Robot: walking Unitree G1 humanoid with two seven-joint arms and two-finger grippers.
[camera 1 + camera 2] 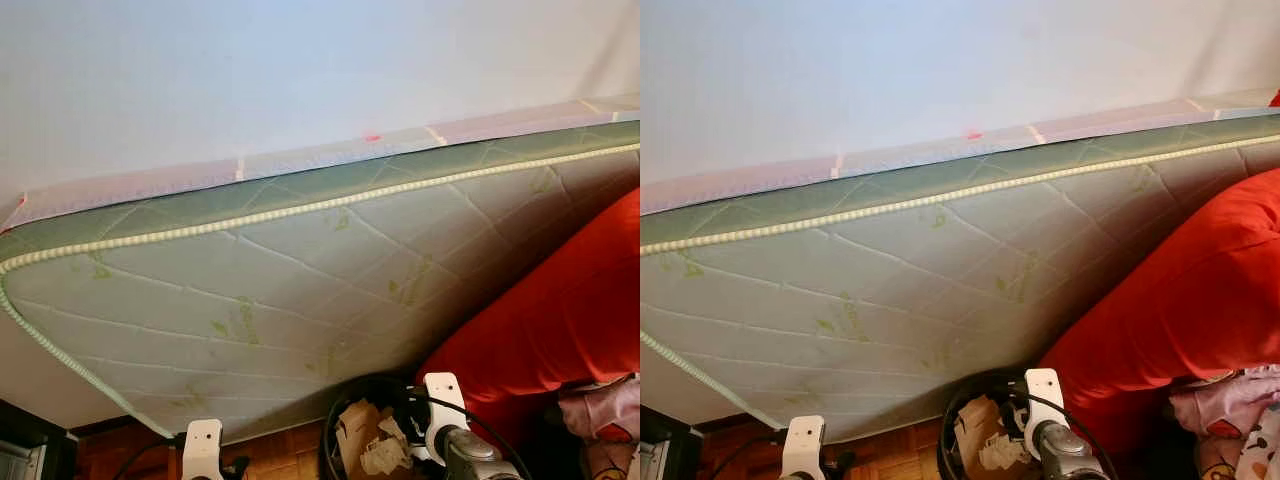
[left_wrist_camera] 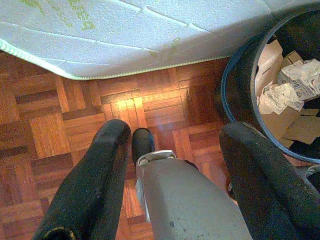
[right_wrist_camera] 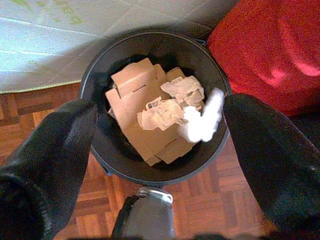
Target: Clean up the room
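Two head views look forward and down at a tilted mattress [image 1: 300,280] against a wall. Both wrist views look straight down, close above a wooden floor [image 2: 45,135], sharing a black bin [image 3: 100,75] of cardboard.

Even, soft daylight in the head views; a warm glare patch on the parquet floor [image 2: 127,107]; a falling white scrap [image 3: 204,121] is motion-blurred; near fingers soft

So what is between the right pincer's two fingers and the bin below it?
In the right wrist view, a blurred white scrap shows between the open right pincer and the black bin of cardboard.
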